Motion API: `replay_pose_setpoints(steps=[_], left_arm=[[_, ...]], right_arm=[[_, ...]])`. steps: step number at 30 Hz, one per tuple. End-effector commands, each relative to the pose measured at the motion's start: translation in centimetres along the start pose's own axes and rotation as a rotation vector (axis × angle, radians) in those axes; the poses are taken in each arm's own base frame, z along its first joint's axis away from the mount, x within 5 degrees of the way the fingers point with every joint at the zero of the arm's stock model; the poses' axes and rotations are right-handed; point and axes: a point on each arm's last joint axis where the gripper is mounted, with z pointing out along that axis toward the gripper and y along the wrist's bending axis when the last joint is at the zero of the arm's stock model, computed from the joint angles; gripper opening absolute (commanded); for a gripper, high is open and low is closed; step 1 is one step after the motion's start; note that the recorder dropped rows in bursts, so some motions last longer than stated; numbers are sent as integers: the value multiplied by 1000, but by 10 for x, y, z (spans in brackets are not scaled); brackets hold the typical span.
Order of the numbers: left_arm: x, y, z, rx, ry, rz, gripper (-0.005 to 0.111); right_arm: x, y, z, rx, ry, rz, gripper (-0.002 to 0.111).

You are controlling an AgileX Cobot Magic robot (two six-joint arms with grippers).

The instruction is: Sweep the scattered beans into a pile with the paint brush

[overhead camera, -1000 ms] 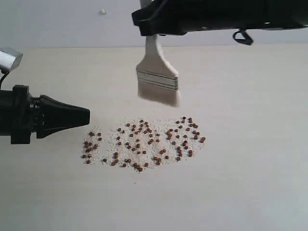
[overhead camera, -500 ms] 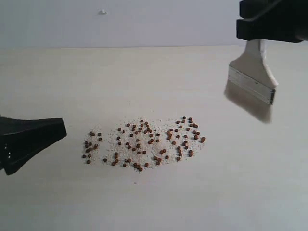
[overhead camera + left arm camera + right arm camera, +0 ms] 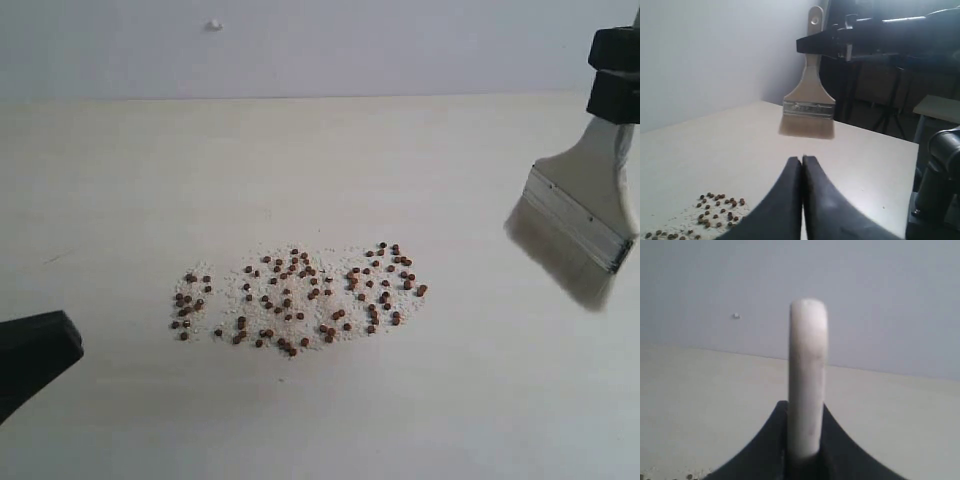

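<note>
Backing pale tabletop [image 3: 450, 400], grey wall [image 3: 400, 50]; beans [image 3: 300, 295] scattered (left pincer [image 3: 802, 159] pressed together, right pincer [image 3: 805, 408] pinching paint brush [image 3: 580, 225]).

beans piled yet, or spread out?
Spread. The beans lie as a loose, wide patch with gaps between them, not a compact heap; the paint brush hangs to their right, not touching them.

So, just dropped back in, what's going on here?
The right gripper holds the paint brush by its handle, bristles down, apparently lifted clear of the table and off to the right of the beans. The beans lie spread in a loose patch mid-table, mixed with whitish crumbs, not yet gathered together. The left gripper is shut and empty, low on the left, away from the beans.
</note>
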Motion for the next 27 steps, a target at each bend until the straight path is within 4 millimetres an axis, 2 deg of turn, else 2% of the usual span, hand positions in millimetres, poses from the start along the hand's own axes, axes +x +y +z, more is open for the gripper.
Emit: replay_pose_setpoints(steps=[1,8,14,20,27], left_arm=[[-1,-16,-6,58,-11,-12,0],[0,-36,-14,106,-12,-6,0],[9,-40,-16,123,76,51,0],[17,-40,-17,133,165,92,0],[19,-40,-18,136,190,103,0]], right_arm=[[6,-2,-7,10,-3,33,0],[31,-4,-6,9,68,5,0],[29,4,-6,-74,59,-19,0],[29,4,-6,-72,59,-19,0],[29,6,-6,-100,58,-8,0]])
